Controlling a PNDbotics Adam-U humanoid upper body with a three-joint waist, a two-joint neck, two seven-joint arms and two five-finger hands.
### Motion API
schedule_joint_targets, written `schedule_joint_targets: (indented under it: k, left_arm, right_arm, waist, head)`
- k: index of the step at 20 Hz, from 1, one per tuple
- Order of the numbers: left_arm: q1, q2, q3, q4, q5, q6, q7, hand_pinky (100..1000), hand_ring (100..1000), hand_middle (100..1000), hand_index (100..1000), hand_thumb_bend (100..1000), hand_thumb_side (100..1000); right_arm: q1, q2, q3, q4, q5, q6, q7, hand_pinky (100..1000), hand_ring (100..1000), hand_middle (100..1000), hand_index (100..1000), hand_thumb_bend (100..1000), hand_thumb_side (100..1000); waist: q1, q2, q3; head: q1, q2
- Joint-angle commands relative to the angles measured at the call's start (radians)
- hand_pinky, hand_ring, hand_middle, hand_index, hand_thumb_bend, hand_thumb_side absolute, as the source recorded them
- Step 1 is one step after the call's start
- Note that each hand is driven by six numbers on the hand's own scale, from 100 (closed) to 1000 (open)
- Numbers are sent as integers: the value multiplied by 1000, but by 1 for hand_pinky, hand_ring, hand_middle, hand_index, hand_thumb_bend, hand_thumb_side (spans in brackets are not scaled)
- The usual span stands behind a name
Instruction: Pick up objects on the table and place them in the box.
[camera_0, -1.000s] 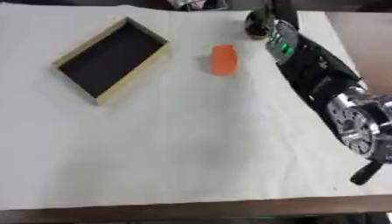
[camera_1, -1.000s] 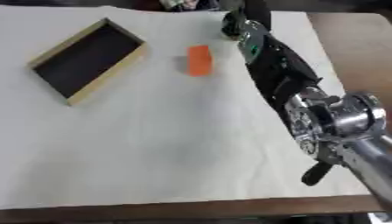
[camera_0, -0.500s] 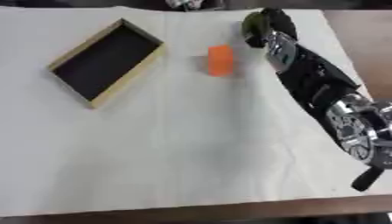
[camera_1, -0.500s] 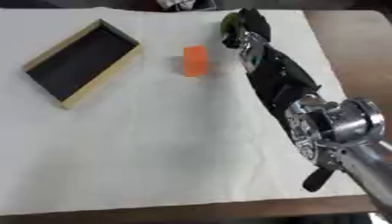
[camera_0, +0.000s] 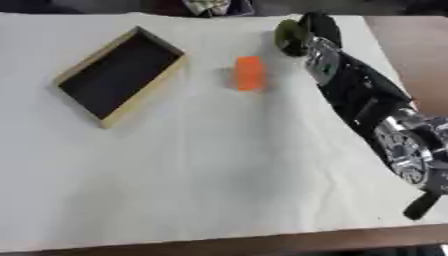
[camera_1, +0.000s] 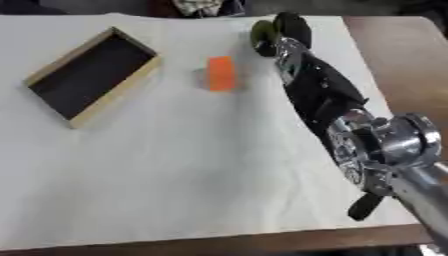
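Note:
An orange block (camera_0: 249, 73) lies on the white cloth near the far middle. To its left stands an open wooden box (camera_0: 168, 75) with a dark inside, set at an angle and holding nothing I can see. My right arm reaches from the lower right up to the far edge. There my right hand (camera_0: 313, 31) is curled round a small olive-green round thing (camera_0: 287, 36), just right of and beyond the orange block. The left hand shows in neither view.
A white cloth (camera_0: 201, 180) covers the table, and the brown table edge (camera_1: 389, 55) shows at the right and front. A bundle of cloth (camera_0: 210, 6) lies past the far edge. My right forearm (camera_1: 319, 97) lies across the right side of the cloth.
The whole picture has shifted a little, so the camera has moved. The right hand has come slightly nearer along the far edge, and the olive-green thing now shows at its left side.

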Motion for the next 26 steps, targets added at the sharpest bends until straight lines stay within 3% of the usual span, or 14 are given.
schedule_joint_targets:
  k: [1,7,13,26]
  left_arm:
    - [-11,12,-3,-15,3,-2,-3,503,925,702,802,100,717]
    - [-10,12,-2,-14,6,-2,-4,504,926,702,802,100,717]
    - [-10,12,-4,-13,9,-1,-7,505,926,702,802,100,716]
    - [-16,8,-15,-14,18,-5,-19,507,927,703,802,100,713]
  right_arm:
    - [-13,-3,-7,-35,25,-16,-29,585,494,386,461,100,198]
    - [-23,13,-23,-122,79,-75,-26,578,464,343,416,100,203]
    - [-36,49,-39,-239,154,-138,38,578,454,330,401,100,213]
    - [-42,239,16,-390,312,-296,181,599,476,353,420,100,201]
  waist:
    - [2,-24,-1]
    - [0,-32,-3]
    - [-1,-38,-2]
    - [6,-42,26]
  head:
    - [-4,-10]
    - [-5,-7]
    - [-9,-5]
    - [-33,1]
